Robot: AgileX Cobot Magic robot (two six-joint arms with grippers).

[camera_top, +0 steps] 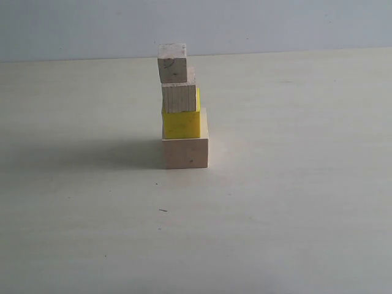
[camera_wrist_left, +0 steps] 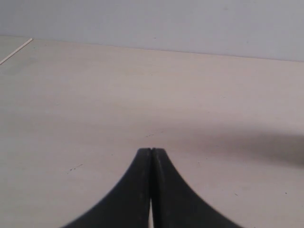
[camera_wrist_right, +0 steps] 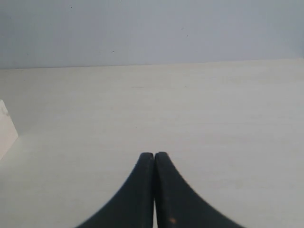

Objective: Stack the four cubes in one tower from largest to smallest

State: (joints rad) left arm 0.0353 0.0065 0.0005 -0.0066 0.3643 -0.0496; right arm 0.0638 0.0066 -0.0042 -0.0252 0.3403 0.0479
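Tower [camera_top: 182, 107] of four cubes on a pale table [camera_top: 294, 184]. The large pale wooden cube [camera_top: 185, 153] is seated on the table as the base. The yellow cube [camera_top: 181, 124] is set directly upon it, the medium wooden cube [camera_top: 179, 98] is placed above that, and the small wooden cube [camera_top: 172, 63] is placed uppermost, overhanging slightly past the base cube's left face in the exterior view. The left gripper [camera_wrist_left: 151, 152] and the right gripper [camera_wrist_right: 154, 156] are each shown with jaws pressed fully together over bare table, with nothing held.

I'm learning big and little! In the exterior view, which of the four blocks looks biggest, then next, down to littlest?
1. bottom pale wooden cube
2. yellow cube
3. striped wooden cube, only slightly smaller than yellow
4. top wooden cube
They sit stacked, so distance barely matters.
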